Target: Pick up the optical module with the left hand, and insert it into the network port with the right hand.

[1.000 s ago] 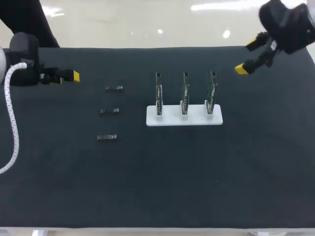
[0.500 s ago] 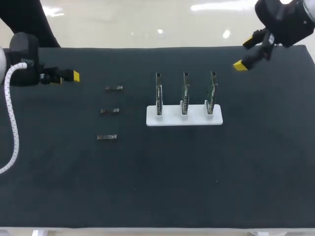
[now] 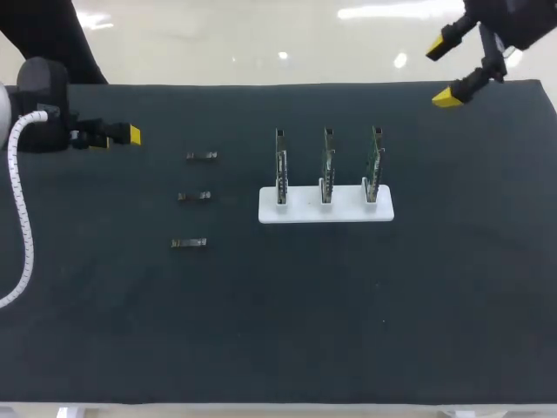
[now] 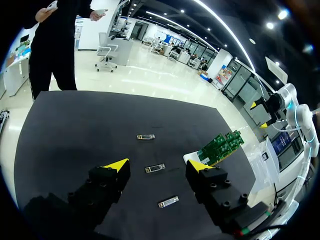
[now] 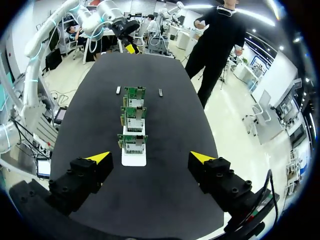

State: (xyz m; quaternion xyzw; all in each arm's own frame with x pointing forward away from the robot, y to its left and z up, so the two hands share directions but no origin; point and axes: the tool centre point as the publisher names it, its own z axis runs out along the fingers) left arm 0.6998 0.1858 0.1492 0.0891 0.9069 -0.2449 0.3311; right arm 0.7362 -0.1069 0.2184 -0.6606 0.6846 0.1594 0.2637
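So, table [image 3: 278,331]: a dark mat carrying everything; both arms sit at its edges, well apart from the work.
Right gripper [image 3: 446,72]: over the far right corner, fingers spread wide, holding nothing.
Left gripper [image 3: 117,138]: high at the left edge, fingers also wide, nothing between them.
White stand [image 3: 325,209]: right of the middle, holding three boards upright in a row.
Circuit boards [image 3: 327,164]: green, on edge; the ports themselves are too small to make out.
Optical modules [image 3: 194,197]: three small metal bars lying flat in a column, between the left gripper and the stand, none touched.
Step in hand: the right arm is repositioning while the left stays still; the pick is not yet begun.
Doing it well: pick one module, the far one being nearest, and come down with the fingers straddling its narrow sides. Grip near one end, so the other end stays free for the handover to the right gripper.
Watch for: a thin bar on a soft mat may skid or tip if one finger lands first.
Change: the right gripper has swung up and back toward the far corner; the left gripper and all three modules have not moved.
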